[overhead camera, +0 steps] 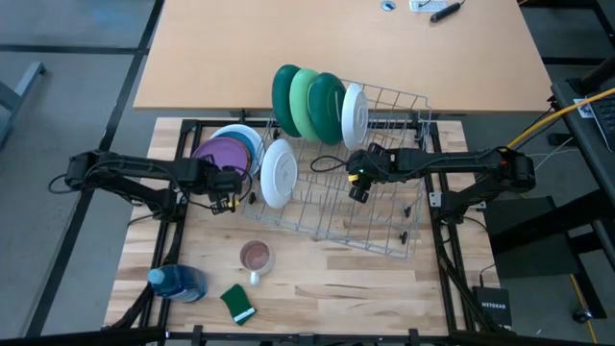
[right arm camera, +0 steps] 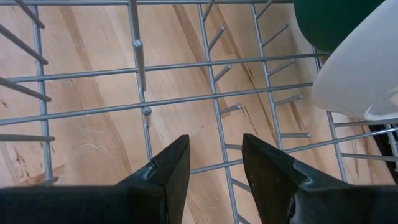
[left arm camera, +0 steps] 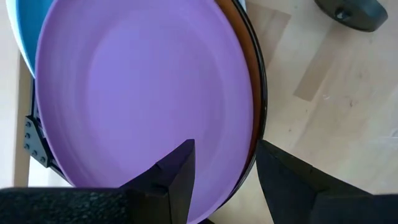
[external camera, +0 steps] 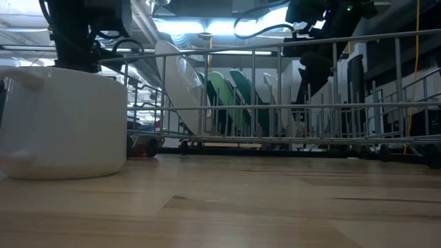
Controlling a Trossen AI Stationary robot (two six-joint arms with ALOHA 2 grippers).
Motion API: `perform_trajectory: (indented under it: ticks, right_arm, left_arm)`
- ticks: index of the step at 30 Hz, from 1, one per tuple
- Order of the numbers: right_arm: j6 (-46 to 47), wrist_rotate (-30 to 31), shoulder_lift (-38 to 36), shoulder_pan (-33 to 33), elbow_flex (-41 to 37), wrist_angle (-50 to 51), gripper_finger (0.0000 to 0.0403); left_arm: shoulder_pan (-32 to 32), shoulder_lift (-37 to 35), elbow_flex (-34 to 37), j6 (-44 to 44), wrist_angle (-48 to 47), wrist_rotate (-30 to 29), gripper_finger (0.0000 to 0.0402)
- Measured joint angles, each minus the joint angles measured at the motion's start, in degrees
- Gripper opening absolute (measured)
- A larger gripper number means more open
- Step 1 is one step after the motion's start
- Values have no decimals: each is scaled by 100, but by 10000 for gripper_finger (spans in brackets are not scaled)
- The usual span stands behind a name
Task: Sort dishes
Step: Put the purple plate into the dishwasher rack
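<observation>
The large silver wire dish rack (overhead camera: pixel 360 187) is being seen standing on the pale wooden counter (overhead camera: pixel 317 288), between the two arms. Four round plates are being held upright in its far slots, side by side: a dark green plate (overhead camera: pixel 285 98) at the left, then a light green plate (overhead camera: pixel 305 102), another dark green plate (overhead camera: pixel 327 107), and a smaller white plate (overhead camera: pixel 354 115) at the right. A second white plate (overhead camera: pixel 279 173) is being propped upright at the rack's near left end. The rest of the rack is being left unfilled.

Just left of the rack, a flat stack of smaller plates is lying on the counter, with a purple round plate (left arm camera: pixel 143 93) on top, a blue plate (left arm camera: pixel 22 43) showing beneath it, and a dark rim at the edge.

The plates are being judged rigid, smooth and light, probably plastic, so slipping is the main concern; a hold is best taken across the rim, where it overhangs.

The left claw (left arm camera: pixel 221 180) is being held spread, its fingers straddling the purple plate's near rim without pinching it. The right claw (right arm camera: pixel 214 171) is being held spread and empty over the bare wires in the middle of the rack.
</observation>
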State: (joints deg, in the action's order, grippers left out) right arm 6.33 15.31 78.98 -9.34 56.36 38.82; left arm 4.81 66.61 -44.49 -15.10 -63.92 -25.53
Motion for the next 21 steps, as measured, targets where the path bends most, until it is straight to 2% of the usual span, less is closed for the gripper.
perform_trajectory:
  ticks: [21]
  right_arm:
    - [0,2,-1,0,0,1,152]
  left_arm:
    - [60,0,0,21,39,88,156]
